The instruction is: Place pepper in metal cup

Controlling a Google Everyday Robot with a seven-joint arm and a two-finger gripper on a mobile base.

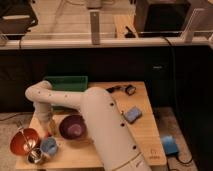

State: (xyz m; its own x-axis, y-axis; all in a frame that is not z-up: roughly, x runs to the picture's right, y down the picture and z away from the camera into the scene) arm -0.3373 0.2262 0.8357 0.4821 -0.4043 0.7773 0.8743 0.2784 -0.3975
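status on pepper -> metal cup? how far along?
Done: nothing visibly; whether the metal cup at the front left corner holds anything can't be told. In hand: the arm has its pincer low between the copper bowl and purple bowl, at a small red-orange item, probably the pepper. Left: carry and drop.

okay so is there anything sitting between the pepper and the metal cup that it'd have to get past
Yes. The light-blue cup stands between the pepper, held low at the gripper by the purple bowl, and the metal cup at the table's front-left corner. The copper-red bowl crowds the cup's left side, so lifting over looks safest.
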